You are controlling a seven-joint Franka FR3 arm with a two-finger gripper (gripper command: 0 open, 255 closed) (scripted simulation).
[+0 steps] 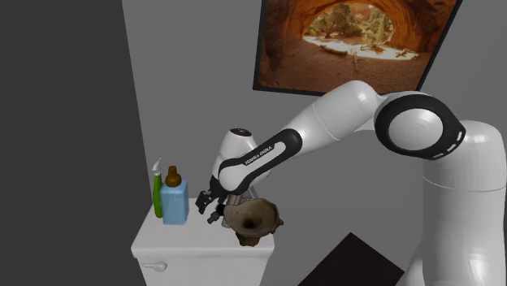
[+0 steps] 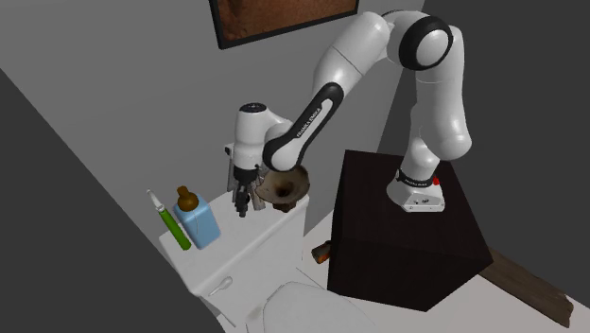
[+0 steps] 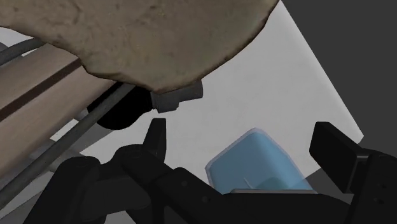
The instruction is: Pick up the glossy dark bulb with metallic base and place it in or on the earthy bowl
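Your arm reaches out from the stand and bends down at the elbow, and the wrist drops steeply beside the brown bowl. The hand sits low over the white toilet tank lid, on the side of the bowl facing the blue bottle.

The jaws are wide open and hold nothing. In the wrist view the two black fingers stand well apart, with the lid and the blue bottle showing between them.

Around the bowl there is little room. The blue bottle with its brown cap stands farther along the lid from the bowl, and a green spray bottle stands just beyond it. The hand hangs between the bowl and the blue bottle, close to both. In the wrist view the bottle shows through the gap between the fingers, and neither finger touches it. A framed picture hangs on the wall above the bowl.

The dark bulb lies on its side on the lid, partly tucked under the overhanging edge of the bowl, its grey base pointing out from under that edge. It lies just ahead of one fingertip and to the side of the gap — not between the fingers and not touched by them.
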